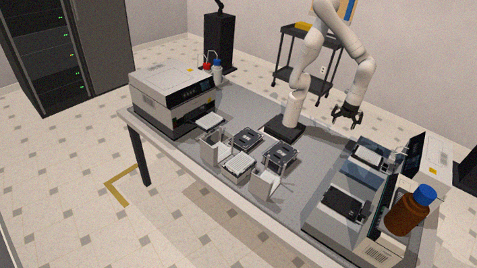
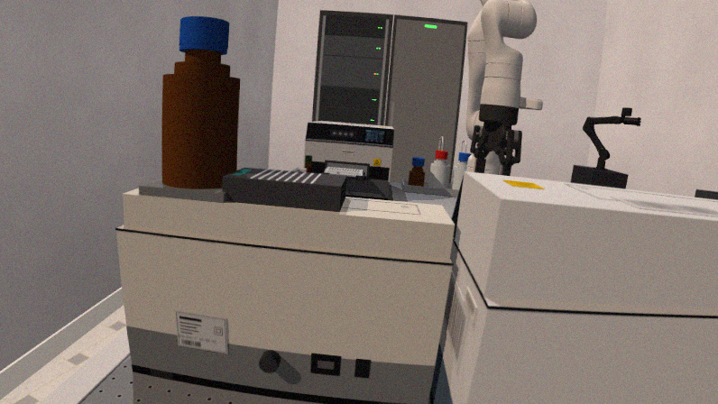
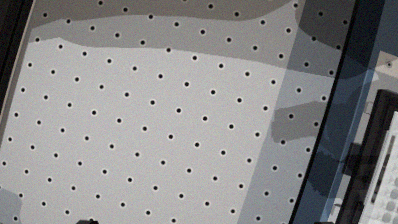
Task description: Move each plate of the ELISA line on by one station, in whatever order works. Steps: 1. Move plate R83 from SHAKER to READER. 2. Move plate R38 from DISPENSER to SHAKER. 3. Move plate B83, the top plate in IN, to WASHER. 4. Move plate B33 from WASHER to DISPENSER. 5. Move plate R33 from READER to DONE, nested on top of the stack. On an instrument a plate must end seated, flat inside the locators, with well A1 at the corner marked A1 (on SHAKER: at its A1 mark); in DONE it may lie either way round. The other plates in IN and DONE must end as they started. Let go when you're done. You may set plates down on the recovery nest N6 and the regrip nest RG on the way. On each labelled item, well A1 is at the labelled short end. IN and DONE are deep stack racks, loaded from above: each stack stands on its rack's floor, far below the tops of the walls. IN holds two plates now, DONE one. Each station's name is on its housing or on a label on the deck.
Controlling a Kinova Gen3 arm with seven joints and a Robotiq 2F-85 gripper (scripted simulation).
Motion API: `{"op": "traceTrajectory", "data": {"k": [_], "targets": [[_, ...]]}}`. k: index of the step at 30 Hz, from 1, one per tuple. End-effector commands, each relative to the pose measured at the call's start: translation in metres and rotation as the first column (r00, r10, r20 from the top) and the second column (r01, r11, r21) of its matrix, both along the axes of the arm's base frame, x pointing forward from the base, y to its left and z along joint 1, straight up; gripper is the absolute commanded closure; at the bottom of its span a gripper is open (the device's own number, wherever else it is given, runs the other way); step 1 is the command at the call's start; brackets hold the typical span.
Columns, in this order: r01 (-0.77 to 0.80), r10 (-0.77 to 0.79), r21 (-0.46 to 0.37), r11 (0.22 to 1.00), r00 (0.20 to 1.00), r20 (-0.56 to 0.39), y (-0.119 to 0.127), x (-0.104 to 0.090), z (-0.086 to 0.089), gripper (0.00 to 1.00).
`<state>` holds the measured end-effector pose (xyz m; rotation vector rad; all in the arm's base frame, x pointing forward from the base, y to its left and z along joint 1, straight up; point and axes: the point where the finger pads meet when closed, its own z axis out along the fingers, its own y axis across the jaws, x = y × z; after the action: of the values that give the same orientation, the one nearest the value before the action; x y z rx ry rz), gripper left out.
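Note:
My gripper (image 1: pixel 346 121) (image 2: pixel 494 154) is open and empty. It hangs above the perforated deck (image 3: pixel 140 125), just left of the blue-housed instrument (image 1: pixel 360 173) (image 3: pixel 330 125) at the back right. A white plate (image 1: pixel 367 155) (image 3: pixel 391 192) sits on that instrument's nest. Another white plate (image 1: pixel 209 120) (image 2: pixel 344 170) lies on the tray of the big instrument (image 1: pixel 168 90) at the left. A third white plate (image 1: pixel 239 162) sits on the small block between the two stack racks (image 1: pixel 211 150) (image 1: pixel 264 183). The front-right instrument's nest (image 1: pixel 342 203) looks dark; I cannot tell whether a plate is in it.
Nests N6 (image 1: pixel 248 138) and RG (image 1: pixel 279 156) stand mid-deck with their labels showing. The arm's base (image 1: pixel 284 130) is behind them. A brown bottle with a blue cap (image 1: pixel 408 214) (image 2: pixel 200 103) stands on the front-right instrument. Small bottles (image 1: pixel 216 71) stand behind the left instrument.

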<state>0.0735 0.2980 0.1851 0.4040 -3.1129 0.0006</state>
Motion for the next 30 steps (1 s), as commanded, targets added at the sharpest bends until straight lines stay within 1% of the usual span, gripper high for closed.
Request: {"op": "traceTrajectory", "data": {"k": [1,2,7,8,13,16,18,24,30], "targets": [[-0.07,0.07,0.002,0.998,0.998,0.001,0.0,-0.006,0.0,0.0],[-0.097,0.097,0.001,0.995,0.995,-0.007,-0.001,-0.011,0.0,0.0],[-0.087,0.087,0.005,0.996,0.996,-0.003,0.001,-0.027,0.001,0.0],[-0.146,0.146,0.001,0.989,0.989,-0.001,0.005,-0.027,0.001,0.0],[-0.337,0.337,0.0,0.941,0.941,-0.001,0.019,-0.035,0.001,0.0],[-0.322,0.322,0.0,0.947,0.947,0.0,0.028,-0.039,0.001,0.0],[-0.322,0.322,0.0,0.947,0.947,0.0,0.028,-0.039,0.001,0.0],[-0.548,0.548,0.001,0.837,0.837,0.0,0.048,-0.04,0.001,0.0],[-0.53,0.53,-0.001,0.848,0.848,0.001,0.068,-0.038,0.001,0.0]]}}
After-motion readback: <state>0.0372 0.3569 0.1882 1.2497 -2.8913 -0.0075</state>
